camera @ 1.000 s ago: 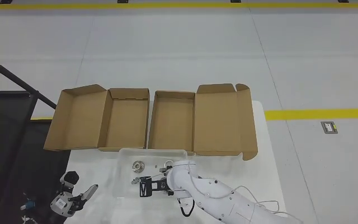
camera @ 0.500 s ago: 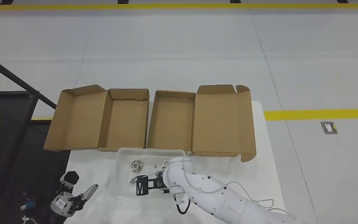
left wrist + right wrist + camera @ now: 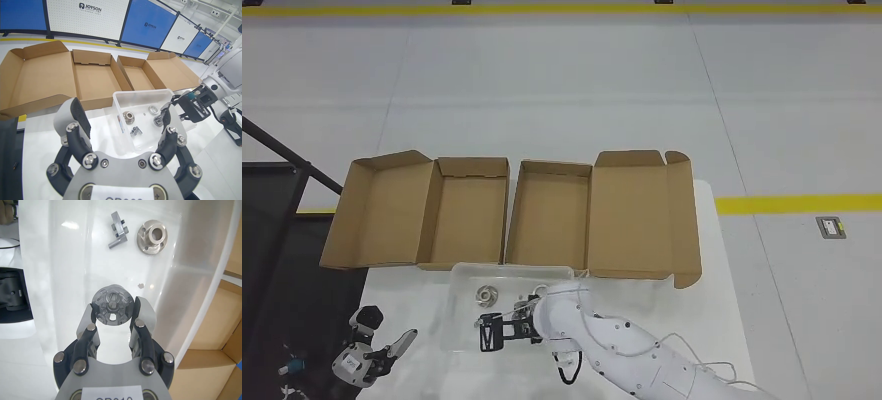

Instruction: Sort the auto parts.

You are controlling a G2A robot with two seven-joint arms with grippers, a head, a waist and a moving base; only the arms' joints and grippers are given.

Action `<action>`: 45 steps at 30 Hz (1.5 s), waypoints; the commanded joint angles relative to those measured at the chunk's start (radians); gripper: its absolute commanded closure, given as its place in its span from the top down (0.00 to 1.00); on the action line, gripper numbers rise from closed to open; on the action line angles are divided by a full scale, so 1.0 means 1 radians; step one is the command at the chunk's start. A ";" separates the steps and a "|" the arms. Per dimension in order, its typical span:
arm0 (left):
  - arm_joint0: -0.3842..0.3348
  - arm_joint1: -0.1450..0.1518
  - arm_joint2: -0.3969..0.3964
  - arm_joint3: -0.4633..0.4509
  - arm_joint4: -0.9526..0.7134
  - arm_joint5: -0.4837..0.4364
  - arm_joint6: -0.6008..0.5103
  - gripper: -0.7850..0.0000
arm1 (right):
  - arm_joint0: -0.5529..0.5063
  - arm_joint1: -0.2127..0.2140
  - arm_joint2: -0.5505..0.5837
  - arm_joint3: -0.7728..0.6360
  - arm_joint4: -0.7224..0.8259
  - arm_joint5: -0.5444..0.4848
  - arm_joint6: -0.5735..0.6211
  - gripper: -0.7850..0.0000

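A clear plastic bin (image 3: 512,267) holds loose metal parts. My right gripper (image 3: 114,311) is down inside the bin (image 3: 198,275), shut on a dark grey round cast part (image 3: 112,305) with a finger on each side. Farther along the bin floor lie a small bracket (image 3: 118,237) and a silver flange (image 3: 152,237). In the left wrist view the flange (image 3: 128,117), bracket (image 3: 136,131) and a silver ring (image 3: 153,109) lie in the bin (image 3: 141,92), with the right gripper (image 3: 162,117) over it. My left gripper (image 3: 121,108) stands open and holds nothing, off the bin's left end (image 3: 387,338).
Two open cardboard boxes stand side by side behind the bin, the left box (image 3: 467,215) and the right box (image 3: 552,215), each with its lid folded outward. A black frame (image 3: 282,160) borders the table's left side.
My right arm has shifted leftward along the bin in the top view, carrying its gripper with it. The left arm has kept still.
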 commanded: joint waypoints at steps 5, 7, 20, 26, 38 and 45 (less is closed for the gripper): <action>0.000 0.000 0.000 0.000 0.000 0.000 0.000 1.00 | -0.082 0.051 0.134 -0.221 -0.045 0.017 -0.050 0.00; 0.000 0.000 0.000 0.000 0.000 0.000 0.000 1.00 | -0.097 0.063 0.183 -0.272 -0.057 0.036 -0.066 0.00; 0.000 0.000 0.000 0.000 0.000 0.000 0.000 1.00 | -0.111 0.074 0.249 -0.318 -0.063 0.051 -0.130 0.00; 0.000 0.000 0.000 0.000 0.000 0.000 0.000 1.00 | -0.107 0.070 0.278 -0.265 -0.046 0.125 -0.157 0.00; 0.000 0.000 0.000 0.000 0.000 0.000 0.000 1.00 | 0.322 -0.061 0.252 0.447 0.349 0.279 -0.321 0.00; 0.000 0.000 0.000 0.000 0.000 0.000 0.000 1.00 | 0.470 -0.171 0.169 0.848 0.492 0.293 -0.290 0.00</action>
